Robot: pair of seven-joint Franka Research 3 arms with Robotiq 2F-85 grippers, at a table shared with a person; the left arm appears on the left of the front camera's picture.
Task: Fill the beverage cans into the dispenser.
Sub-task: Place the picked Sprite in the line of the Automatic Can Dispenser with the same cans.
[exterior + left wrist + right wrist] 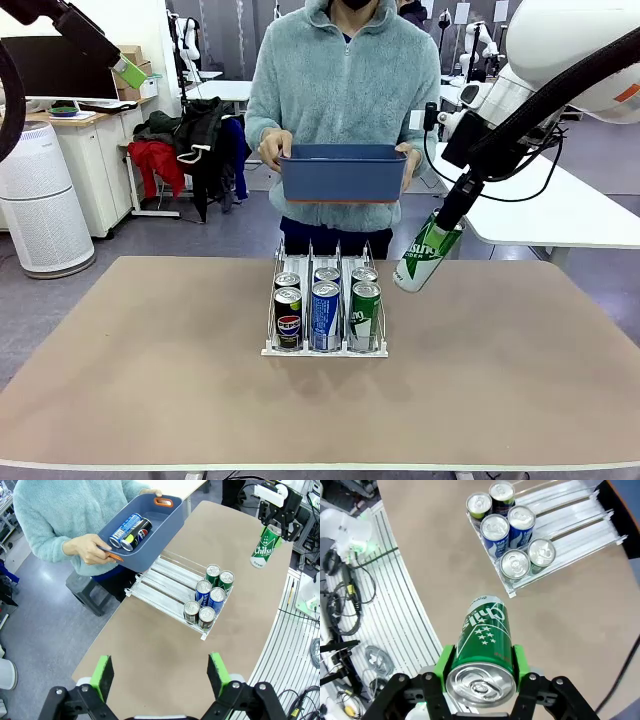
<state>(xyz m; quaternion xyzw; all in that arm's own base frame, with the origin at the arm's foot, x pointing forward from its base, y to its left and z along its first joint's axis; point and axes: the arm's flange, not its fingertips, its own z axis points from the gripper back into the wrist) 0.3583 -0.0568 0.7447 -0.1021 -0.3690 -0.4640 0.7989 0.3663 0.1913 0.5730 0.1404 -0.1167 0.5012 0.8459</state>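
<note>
Bare tabletop (520,360) right of dispenser (167,582), right tool (481,662) clamping green can (485,630) aloft, left tool (160,674) spread.

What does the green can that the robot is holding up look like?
The slim green-and-white aluminium drink can has white lettering, little white stars and a silver top with its pull tab lying flat. It looks undented. The right end effector is shut on it, one green pad on each side near the top. It hangs tilted, bottom end lowest, in the air above the tan tabletop, to the robot's right of the three-lane white rack, touching nothing else.
</note>
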